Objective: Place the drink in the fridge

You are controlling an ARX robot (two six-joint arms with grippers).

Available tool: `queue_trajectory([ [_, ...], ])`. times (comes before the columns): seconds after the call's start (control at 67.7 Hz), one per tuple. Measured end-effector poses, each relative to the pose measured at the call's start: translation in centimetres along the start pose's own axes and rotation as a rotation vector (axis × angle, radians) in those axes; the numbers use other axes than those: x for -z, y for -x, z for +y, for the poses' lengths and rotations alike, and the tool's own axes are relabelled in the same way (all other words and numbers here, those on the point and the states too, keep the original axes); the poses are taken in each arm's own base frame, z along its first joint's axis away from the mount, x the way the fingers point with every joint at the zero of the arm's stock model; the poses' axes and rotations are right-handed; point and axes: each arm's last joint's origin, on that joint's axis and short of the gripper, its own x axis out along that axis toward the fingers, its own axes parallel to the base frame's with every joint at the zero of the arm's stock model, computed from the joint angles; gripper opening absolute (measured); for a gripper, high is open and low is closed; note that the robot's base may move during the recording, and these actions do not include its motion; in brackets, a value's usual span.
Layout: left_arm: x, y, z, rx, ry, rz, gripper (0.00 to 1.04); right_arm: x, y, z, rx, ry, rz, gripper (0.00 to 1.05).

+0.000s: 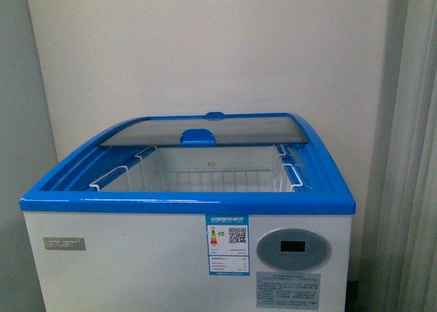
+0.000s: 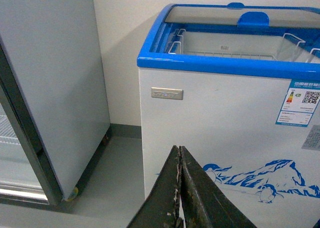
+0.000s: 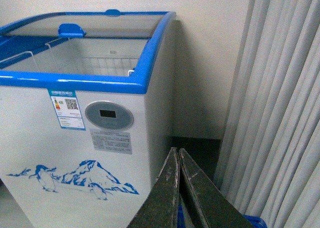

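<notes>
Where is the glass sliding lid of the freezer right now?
In the front view, the curved glass sliding lid sits at the rear of the white blue-rimmed chest freezer, against the wall.

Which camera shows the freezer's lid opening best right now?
Front view: it looks at a shallow angle into the fridge opening, glass lid slid to the back, wire basket visible. The left wrist view shows the opening obliquely; the right wrist view shows it too, from its other corner.

The left claw (image 2: 180,188) has its dark fingers pressed together, in front of the white fridge (image 2: 220,138) with its blue rim. The glass lid (image 2: 240,13) is slid to the far side. A grey cabinet (image 2: 55,88) stands beside the fridge.
</notes>
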Motion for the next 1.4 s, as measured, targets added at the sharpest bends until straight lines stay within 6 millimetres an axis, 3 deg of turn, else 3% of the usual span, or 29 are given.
queue_trajectory([
  [0.827,0.0,0.0,0.0,0.0,0.0,0.0,0.03,3.8,0.0,0.0,0.0,0.0,-0.006,0.03],
  [1.078,0.0,0.0,0.0,0.0,0.0,0.0,0.03,3.7,0.1,0.0,-0.001,0.001,-0.016,0.03],
  [1.315,0.0,0.0,0.0,0.0,0.0,0.0,0.41,3.7,0.1,0.0,-0.001,0.002,-0.017,0.43],
  [1.404,0.0,0.0,0.0,0.0,0.0,0.0,0.6,3.7,0.1,0.0,-0.001,0.002,-0.017,0.62],
])
